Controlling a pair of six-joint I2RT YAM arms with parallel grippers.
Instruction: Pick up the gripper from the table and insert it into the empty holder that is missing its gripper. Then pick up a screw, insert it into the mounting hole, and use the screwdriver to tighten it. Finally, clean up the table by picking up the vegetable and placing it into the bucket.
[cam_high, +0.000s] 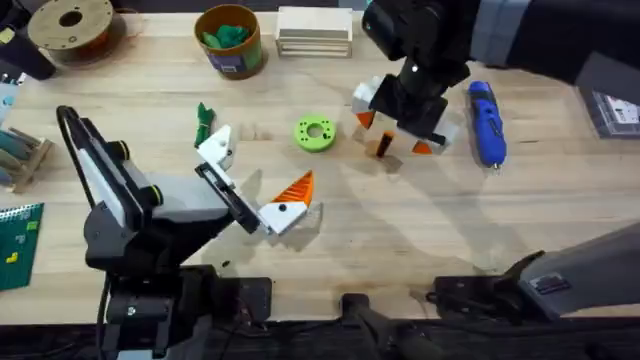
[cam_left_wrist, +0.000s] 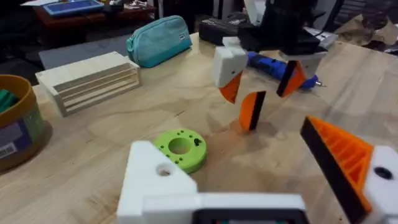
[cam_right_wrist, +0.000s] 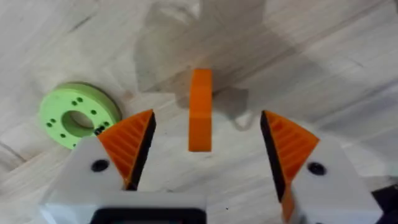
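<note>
The gripper piece (cam_right_wrist: 200, 111), a small orange slab with a black edge (cam_left_wrist: 252, 110), stands upright on the table (cam_high: 420, 230). My right gripper (cam_high: 395, 128) hovers over it, open, an orange wedge finger on each side without touching. My left gripper (cam_high: 252, 180) is open near the table's middle. One of its white mounts is the holder (cam_high: 215, 148) with no wedge. The other mount carries an orange wedge (cam_left_wrist: 339, 155). The blue screwdriver (cam_high: 487, 122) lies right of the right gripper. The dark green vegetable (cam_high: 204, 122) lies beside the holder. The yellow bucket (cam_high: 230, 40) stands at the back.
A lime-green ring (cam_high: 316, 133) lies between the two grippers. A pale wooden block (cam_high: 314, 30) sits right of the bucket, with a brown spool (cam_high: 72, 25) at the back left. A teal pouch (cam_left_wrist: 158, 38) lies beyond the block.
</note>
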